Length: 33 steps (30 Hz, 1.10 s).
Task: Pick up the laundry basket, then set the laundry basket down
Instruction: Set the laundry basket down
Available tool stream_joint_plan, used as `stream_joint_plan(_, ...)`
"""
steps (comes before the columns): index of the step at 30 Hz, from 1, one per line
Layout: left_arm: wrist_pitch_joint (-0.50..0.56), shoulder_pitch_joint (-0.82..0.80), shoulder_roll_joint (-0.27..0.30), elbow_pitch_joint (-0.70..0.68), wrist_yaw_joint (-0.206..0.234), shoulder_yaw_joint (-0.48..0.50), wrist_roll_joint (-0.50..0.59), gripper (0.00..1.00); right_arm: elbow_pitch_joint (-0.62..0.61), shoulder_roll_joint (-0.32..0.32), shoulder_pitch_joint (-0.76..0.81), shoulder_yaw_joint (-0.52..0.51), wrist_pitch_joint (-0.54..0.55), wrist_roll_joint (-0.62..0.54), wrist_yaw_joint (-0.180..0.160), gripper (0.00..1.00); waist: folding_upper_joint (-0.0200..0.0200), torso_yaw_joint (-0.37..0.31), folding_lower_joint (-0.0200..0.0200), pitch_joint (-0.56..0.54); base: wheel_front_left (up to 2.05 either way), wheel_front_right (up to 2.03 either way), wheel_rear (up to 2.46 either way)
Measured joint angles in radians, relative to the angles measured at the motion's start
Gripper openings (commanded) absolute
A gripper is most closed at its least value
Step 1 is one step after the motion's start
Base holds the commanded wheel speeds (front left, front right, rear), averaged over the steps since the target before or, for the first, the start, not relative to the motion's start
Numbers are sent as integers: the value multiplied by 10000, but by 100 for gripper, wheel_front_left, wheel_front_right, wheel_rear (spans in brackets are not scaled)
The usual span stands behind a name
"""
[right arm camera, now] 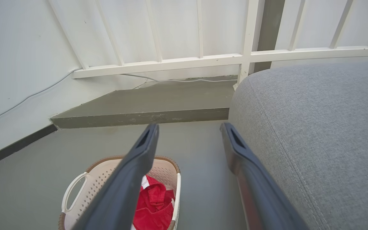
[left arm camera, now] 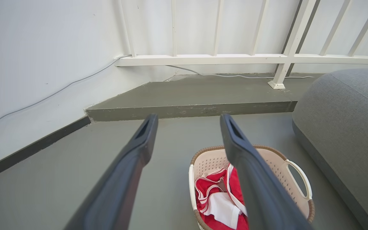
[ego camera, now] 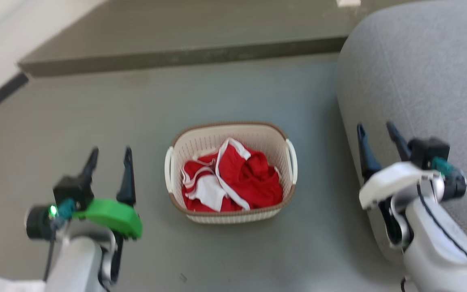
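Clothes (ego camera: 237, 178) in red and white lie heaped inside the laundry basket (ego camera: 233, 138), a small oval cream tub with perforated sides and a brown woven-look rim. It stands upright on the grey floor (ego camera: 95, 113), in the middle of the head view, between the two arms. One white handle (ego camera: 169, 169) is on its left side and the other (ego camera: 292, 160) on its right, and nothing touches either of them.

The left gripper (ego camera: 110, 156) hangs to the left of the basket, clear of it, its two dark fingers pointing forward and parted with nothing between them. In the left wrist view the basket shows low down behind the right-hand finger (left arm camera: 244, 159), with open floor between the fingertips.

The right gripper (ego camera: 375, 127) is on the other side, farther from the basket, its fingers likewise spread and empty. It sits in front of the edge of a large grey fabric cushion (ego camera: 420, 73), which bulks up just to the right of the basket without touching it. The right wrist view shows the basket at the lower left, partly behind one finger (right arm camera: 129, 179), and the cushion beside the other.

Beyond the basket a low step (ego camera: 176, 59) runs across the floor. A white railing (left arm camera: 219, 59) stands on it, a thin cable (left arm camera: 59, 88) trails along the white wall (left arm camera: 43, 48), and a dark skirting strip (left arm camera: 34, 148) edges the floor on the left.
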Motion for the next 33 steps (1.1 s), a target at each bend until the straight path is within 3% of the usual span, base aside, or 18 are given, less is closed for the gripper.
stream_joint_plan(15,0,2266,-130,-1076,132,59,0,100,-1269,-84,2050,-8,0,-435,-232,100,0,30,0,-1775,0,0,0)
stream_joint_plan(33,0,3249,-153,-1954,148,61,13,100,-2389,-263,3219,-38,2,-851,-462,100,0,-12,0,-2137,0,0,0)
